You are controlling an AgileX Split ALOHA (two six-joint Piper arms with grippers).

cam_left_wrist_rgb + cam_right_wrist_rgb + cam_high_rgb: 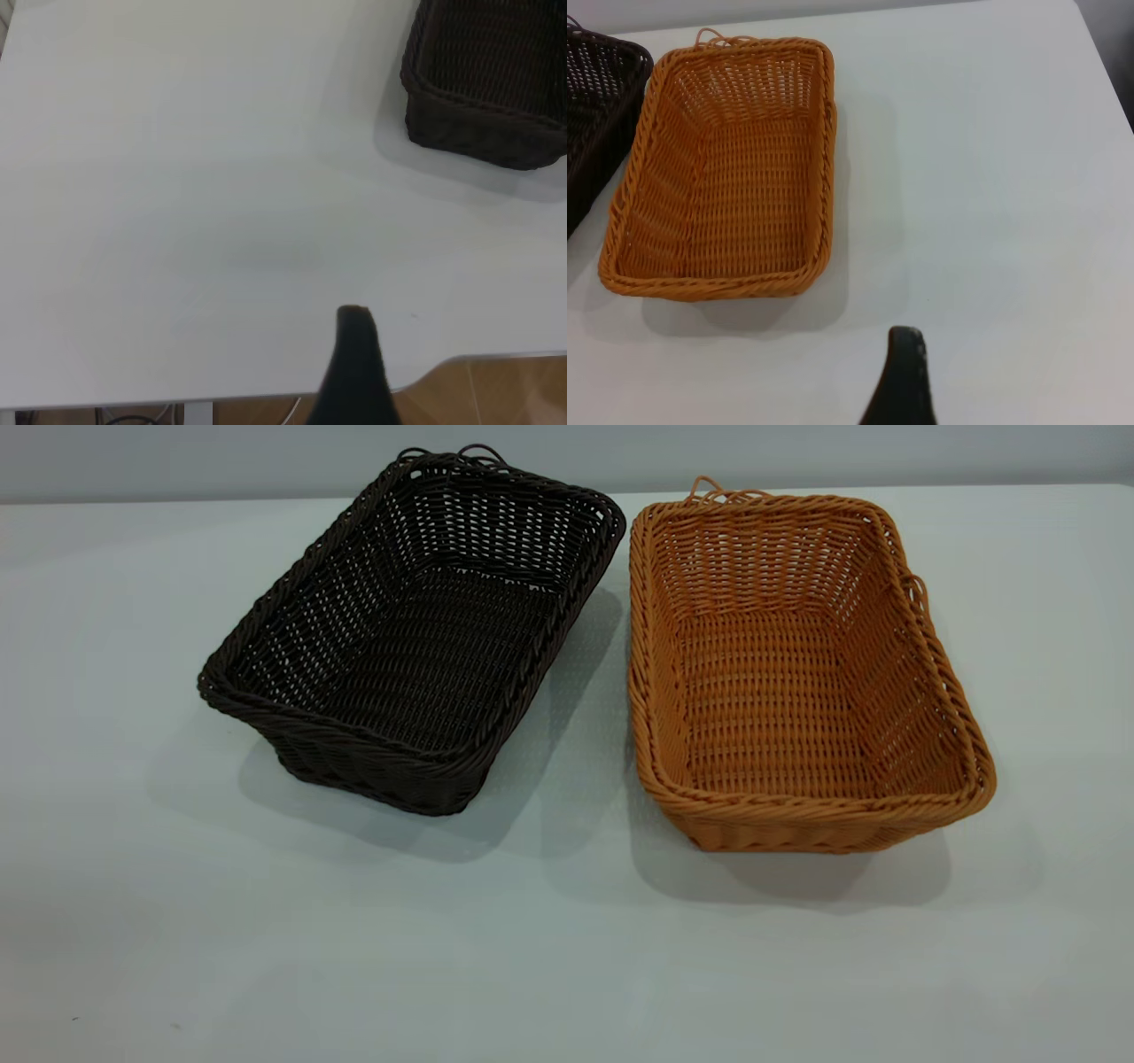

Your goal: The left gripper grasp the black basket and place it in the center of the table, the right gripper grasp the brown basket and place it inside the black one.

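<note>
The black basket (416, 638) stands upright on the white table (266, 957), left of centre and turned at an angle. The brown basket (797, 673) stands upright right beside it on the right, their far rims almost touching. Both are empty. Neither arm shows in the exterior view. In the left wrist view a black part of my left gripper (354, 363) hangs over the table's edge, well away from the black basket (487, 88). In the right wrist view a black part of my right gripper (904, 376) is over bare table, short of the brown basket (726, 177).
The table's edge and a brown floor (496, 394) show in the left wrist view. A corner of the black basket (598, 97) shows beside the brown one in the right wrist view. Bare tabletop lies in front of both baskets.
</note>
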